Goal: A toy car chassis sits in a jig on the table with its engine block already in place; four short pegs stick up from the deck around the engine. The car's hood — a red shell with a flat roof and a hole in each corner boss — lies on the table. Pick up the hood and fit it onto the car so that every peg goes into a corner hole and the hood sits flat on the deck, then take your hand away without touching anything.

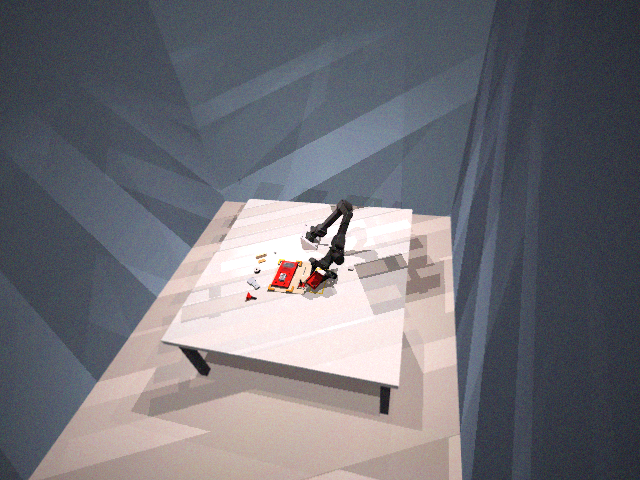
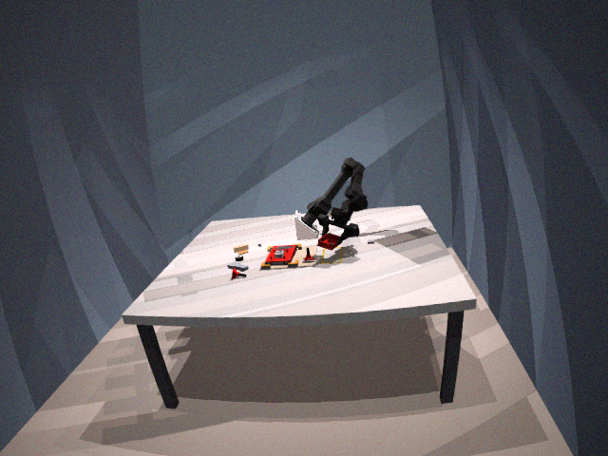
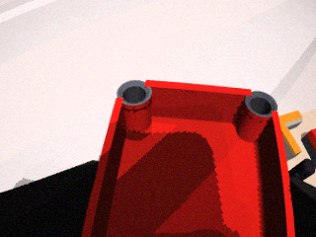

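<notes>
The red hood is raised above the table and tilted, with its hollow side facing the wrist camera. Two grey-rimmed corner bosses show in the wrist view; its other end is cut off by the frame. My gripper is shut on the hood, with one black finger against each long side. The red chassis lies in the jig, left of the hood in the top and exterior views. The engine block sits on its deck. The pegs are too small to make out.
A red and black piece stands between jig and hood. A yellow outline lies below the hood. Left of the jig are a grey part, another red piece and tan blocks. A white panel stands behind.
</notes>
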Robot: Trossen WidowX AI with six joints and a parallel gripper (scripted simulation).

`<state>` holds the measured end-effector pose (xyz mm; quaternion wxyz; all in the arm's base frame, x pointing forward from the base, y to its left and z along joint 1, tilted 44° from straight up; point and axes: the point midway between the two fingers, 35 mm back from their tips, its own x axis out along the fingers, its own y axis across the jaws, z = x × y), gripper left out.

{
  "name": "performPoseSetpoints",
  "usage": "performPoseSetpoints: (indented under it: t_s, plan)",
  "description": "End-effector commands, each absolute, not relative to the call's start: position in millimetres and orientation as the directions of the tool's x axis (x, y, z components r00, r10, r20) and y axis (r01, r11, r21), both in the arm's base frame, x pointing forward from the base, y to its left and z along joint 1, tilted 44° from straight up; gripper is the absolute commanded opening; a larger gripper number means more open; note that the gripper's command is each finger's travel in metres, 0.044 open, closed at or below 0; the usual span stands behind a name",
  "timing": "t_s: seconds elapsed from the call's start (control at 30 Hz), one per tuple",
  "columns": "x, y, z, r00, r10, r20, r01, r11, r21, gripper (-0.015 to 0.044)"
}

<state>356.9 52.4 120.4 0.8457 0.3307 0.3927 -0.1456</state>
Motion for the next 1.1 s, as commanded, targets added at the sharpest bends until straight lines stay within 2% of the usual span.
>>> performPoseSetpoints:
  t_s: [0.0, 0.53, 1.07]
  plan:
    - [357.3, 52.9, 120.6, 0.650, 0.016, -0.760, 0.447, 0.801, 0.399, 0.0000]
    - [357.4, 53.1, 120.4, 0.650, 0.016, -0.759, 0.162, 0.974, 0.159, 0.0000]
    - [357.4, 53.2, 120.3, 0.650, 0.016, -0.759, -0.147, 0.983, -0.106, 0.0000]
